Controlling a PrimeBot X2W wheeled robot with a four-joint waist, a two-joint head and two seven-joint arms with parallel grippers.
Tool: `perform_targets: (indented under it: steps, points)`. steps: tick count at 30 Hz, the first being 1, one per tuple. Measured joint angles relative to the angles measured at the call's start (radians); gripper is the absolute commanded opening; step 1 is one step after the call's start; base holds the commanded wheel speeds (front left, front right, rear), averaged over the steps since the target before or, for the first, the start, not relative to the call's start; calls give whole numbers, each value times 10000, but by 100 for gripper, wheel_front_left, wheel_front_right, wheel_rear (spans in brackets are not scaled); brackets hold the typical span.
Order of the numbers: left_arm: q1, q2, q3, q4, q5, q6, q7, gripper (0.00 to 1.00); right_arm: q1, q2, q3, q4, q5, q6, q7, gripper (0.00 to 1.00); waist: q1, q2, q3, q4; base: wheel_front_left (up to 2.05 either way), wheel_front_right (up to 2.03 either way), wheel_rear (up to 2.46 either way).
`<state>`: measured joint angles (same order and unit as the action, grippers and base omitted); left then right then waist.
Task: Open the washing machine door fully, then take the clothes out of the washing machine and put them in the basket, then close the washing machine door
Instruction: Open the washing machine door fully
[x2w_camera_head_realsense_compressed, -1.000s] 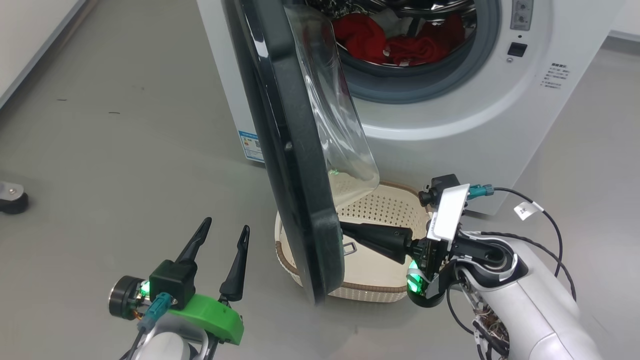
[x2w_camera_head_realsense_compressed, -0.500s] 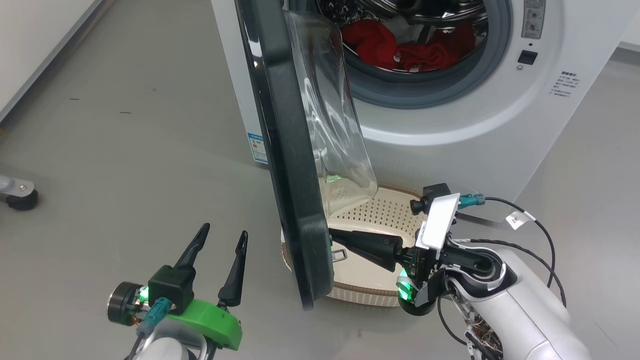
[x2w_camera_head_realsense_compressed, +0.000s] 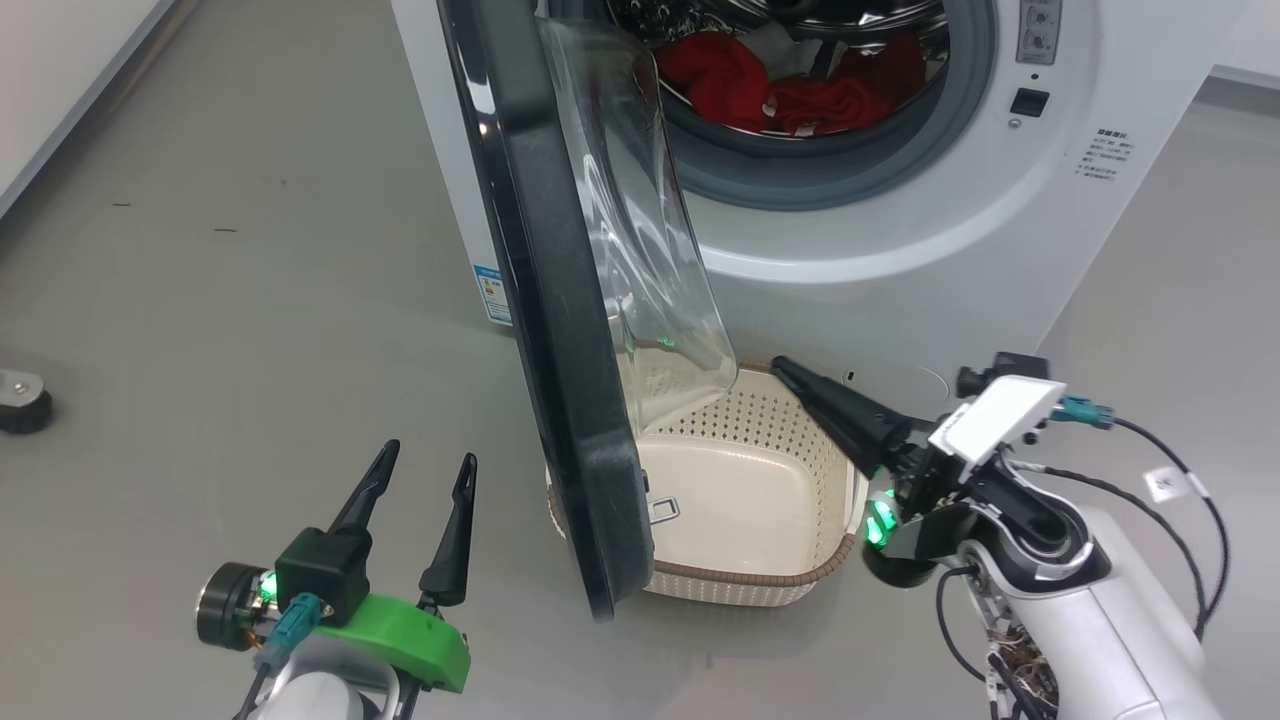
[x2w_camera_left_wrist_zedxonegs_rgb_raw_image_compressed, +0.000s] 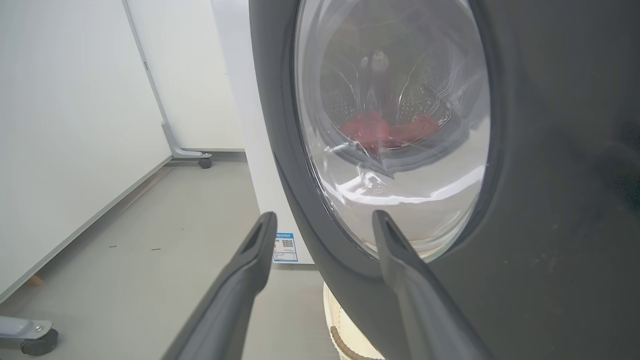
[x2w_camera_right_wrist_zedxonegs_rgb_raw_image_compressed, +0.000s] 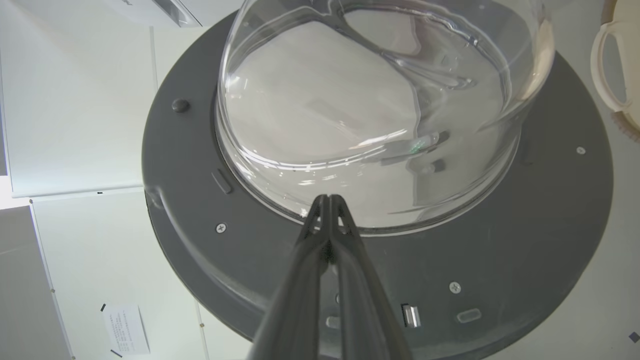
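While round glossy door (x2w_camera_head_realsense_compressed: 560, 330) hangs ajar, perforated cream basket (x2w_camera_head_realsense_compressed: 800, 450)

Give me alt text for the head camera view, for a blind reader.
A white washing machine with its black door standing open, red clothes in the drum and a cream basket on the floor before it. The right gripper, jaws shut, points over the basket's right rim; the left gripper, jaws open, sits lower left, clear of the door.
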<state>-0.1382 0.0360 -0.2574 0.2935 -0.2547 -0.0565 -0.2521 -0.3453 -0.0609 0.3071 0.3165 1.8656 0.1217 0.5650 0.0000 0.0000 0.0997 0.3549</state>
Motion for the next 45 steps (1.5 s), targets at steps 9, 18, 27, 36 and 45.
perform_targets:
  steps: [9,18,27,36,45]
  points:
    - [25,0,17,2,-2,0,0,100,819,-336,-842,-725,-1795,0,-1856,100,0,0,-33,-73,0,0,0]
    - [127,-2,71,132,6,90,0,100,1732,-819,-742,-1011,-4303,0,-3891,100,0,0,-118,-151,0,0,0]
    - [213,8,84,221,12,119,0,100,2242,-1808,-138,-1060,-7643,2,-6217,100,0,0,-205,-218,0,0,0]
    - [255,8,134,265,10,155,0,100,2367,-3078,46,-380,-11791,-727,-8592,100,0,0,-358,-236,0,0,0]
    - [394,12,138,370,10,165,0,100,2744,-3162,-140,-851,-14262,-2188,-8245,100,0,0,-591,-256,0,0,0]
